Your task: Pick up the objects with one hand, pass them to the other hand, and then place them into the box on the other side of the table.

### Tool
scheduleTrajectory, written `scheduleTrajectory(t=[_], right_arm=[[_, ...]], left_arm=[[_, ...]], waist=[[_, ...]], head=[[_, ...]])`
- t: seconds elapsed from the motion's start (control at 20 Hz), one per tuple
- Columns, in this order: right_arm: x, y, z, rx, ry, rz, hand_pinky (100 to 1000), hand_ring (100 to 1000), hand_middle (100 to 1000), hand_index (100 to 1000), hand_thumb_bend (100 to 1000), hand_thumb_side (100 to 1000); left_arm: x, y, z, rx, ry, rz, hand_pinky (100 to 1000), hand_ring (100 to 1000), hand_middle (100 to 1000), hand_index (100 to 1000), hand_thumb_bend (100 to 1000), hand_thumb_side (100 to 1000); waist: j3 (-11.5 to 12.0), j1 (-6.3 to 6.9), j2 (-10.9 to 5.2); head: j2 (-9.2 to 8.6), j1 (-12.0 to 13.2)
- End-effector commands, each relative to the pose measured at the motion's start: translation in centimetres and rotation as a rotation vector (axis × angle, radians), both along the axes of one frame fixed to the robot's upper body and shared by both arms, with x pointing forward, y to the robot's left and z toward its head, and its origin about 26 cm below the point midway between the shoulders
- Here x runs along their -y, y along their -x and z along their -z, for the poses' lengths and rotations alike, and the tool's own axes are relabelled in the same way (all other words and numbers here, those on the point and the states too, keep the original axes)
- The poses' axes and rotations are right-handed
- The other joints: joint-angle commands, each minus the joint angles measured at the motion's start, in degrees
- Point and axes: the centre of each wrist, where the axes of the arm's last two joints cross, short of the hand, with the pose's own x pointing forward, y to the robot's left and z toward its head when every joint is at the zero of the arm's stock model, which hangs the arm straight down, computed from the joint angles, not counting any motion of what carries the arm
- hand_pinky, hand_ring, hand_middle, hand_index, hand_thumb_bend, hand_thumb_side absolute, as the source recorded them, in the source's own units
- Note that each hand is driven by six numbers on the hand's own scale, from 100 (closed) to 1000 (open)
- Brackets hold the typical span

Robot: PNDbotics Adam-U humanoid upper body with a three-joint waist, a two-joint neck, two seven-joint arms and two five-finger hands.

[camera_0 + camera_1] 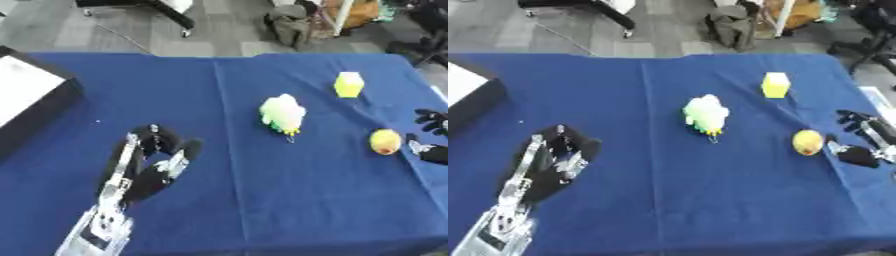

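Blue cloth table [262, 200], 3 objects in the right half of the frame, none held yet. Yellow-orange round fruit [808, 142] sits at right centre, just beside your right hand [857, 150]. That hand's fingers look spread and relaxed, nothing in them, thumb side near the fruit but apart from it. Left hand [162, 165] hovers lower left, fingers mostly straight and up, empty. White-green plush toy [282, 114] is centre frame; yellow block [348, 84] is upper right. Box [26, 95], black with a white inside, is at the left edge, upper left, well apart from everything.

Handling, my guess: the fruit looks smooth and rounded, probably light and hollow, so it may roll or slip; wrap fingers and thumb round its widest part, not the top. The plush looks soft and squashy, so grab the body's bulk. The block looks stiff with flat faces, so pinch 2 opposite sides.

Start with the fruit, it's nearest, then hand over mid-table to the left.
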Motion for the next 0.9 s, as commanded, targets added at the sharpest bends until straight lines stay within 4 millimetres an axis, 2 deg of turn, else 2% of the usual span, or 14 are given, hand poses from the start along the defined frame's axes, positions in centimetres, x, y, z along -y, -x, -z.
scheduleTrajectory(t=[0.05, 0.4, 0.9], right_arm=[[2.0, 0.1, -2.3, 0.008, 0.033, 0.010, 769, 765, 780, 934, 100, 538], [2.0, -0.3, -2.4, -0.040, 0.043, -0.022, 772, 769, 784, 930, 100, 606], [0.9, -1.4, -2.2, -0.088, 0.079, -0.075, 775, 774, 788, 927, 100, 666]], left_arm=[[0.1, -0.1, -0.9, 0.033, 0.000, 0.012, 564, 422, 428, 505, 624, 514], [0.1, -0.1, -0.9, 0.035, -0.003, 0.015, 565, 421, 428, 505, 622, 515], [0.2, -0.1, -1.1, 0.039, -0.003, 0.025, 566, 422, 428, 506, 619, 517]], waist=[[0.08, -0.12, -0.56], [0.31, -0.12, -0.43], [0.69, 0.00, -0.20]], head=[[-0.13, -0.19], [-0.13, -0.39], [-0.13, -0.85]])
